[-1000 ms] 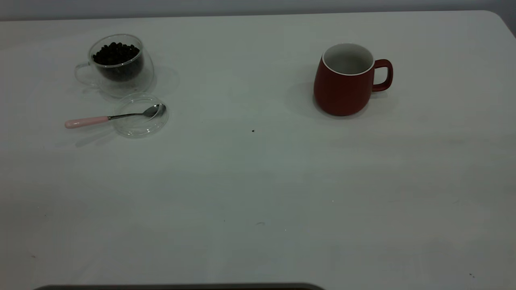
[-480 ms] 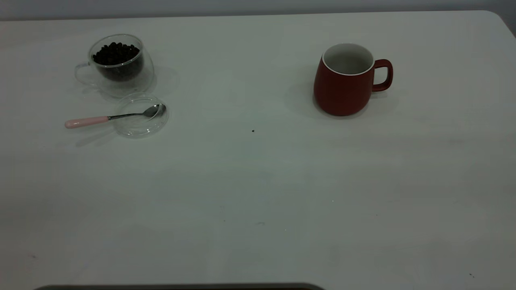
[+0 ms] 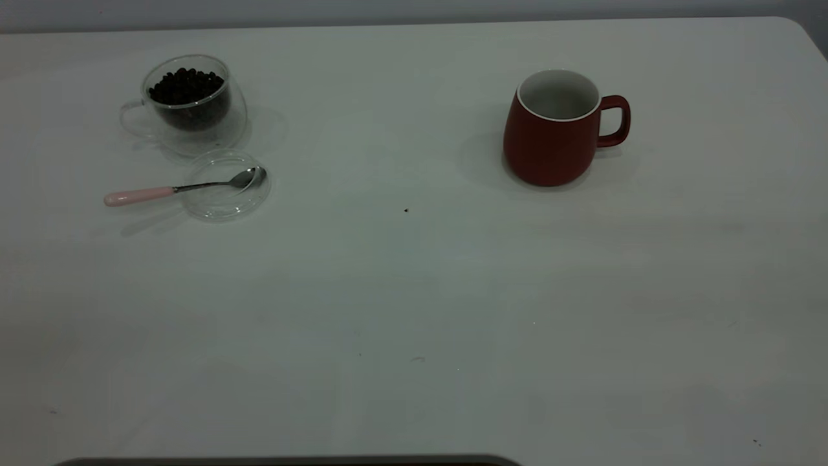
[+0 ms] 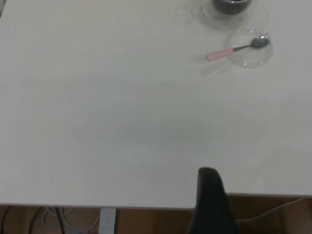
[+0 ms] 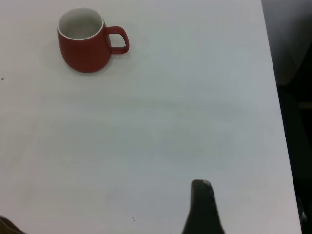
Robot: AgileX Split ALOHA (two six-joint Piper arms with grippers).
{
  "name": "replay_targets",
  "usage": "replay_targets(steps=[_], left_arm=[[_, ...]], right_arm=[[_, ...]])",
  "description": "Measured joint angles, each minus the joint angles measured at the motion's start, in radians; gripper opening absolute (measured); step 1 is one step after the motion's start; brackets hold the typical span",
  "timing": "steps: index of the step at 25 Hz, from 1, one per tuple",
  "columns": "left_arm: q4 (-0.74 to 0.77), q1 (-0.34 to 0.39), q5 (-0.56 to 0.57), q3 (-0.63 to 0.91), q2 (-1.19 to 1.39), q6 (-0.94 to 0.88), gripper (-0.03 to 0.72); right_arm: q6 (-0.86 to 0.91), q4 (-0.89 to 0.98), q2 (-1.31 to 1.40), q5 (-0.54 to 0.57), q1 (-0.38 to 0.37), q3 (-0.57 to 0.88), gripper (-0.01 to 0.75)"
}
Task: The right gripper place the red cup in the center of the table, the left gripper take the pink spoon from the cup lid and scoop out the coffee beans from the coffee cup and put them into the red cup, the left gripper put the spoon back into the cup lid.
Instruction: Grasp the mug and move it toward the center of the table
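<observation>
Red cup (image 3: 555,129) is sitting at about two o'clock on the table (image 3: 414,291), well off centre, so the first placing looks not yet done. Matte dark red, white inside, handle pointing to three o'clock. At ten o'clock the coffee cup (image 3: 187,103) is holding the coffee beans (image 3: 186,86); just beside it the pink spoon (image 3: 184,189) is resting bowl-in on the cup lid (image 3: 225,186), handle overhanging. Left gripper (image 4: 210,204) and right gripper (image 5: 202,207) are hanging near the table edge; fingers: cannot tell.
</observation>
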Motion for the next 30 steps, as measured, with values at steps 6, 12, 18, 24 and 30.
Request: replay_targets(steps=[6,12,18,24,30], left_arm=[[0.000,0.000,0.000,0.000,0.000,0.000,0.572],[0.000,0.000,0.000,0.000,0.000,0.000,0.572],[0.000,0.000,0.000,0.000,0.000,-0.003,0.572],[0.000,0.000,0.000,0.000,0.000,-0.002,0.572],[0.016,0.000,0.000,0.000,0.000,-0.002,0.572]], right_arm=[[0.000,0.000,0.000,0.000,0.000,0.000,0.591],[0.000,0.000,0.000,0.000,0.000,0.000,0.591],[-0.011,0.001,0.013,-0.007,0.000,-0.021,0.591],[-0.030,-0.017,0.268,-0.062,0.000,-0.141,0.591],[-0.198,-0.025,0.713,-0.195,0.000,-0.238,0.591]])
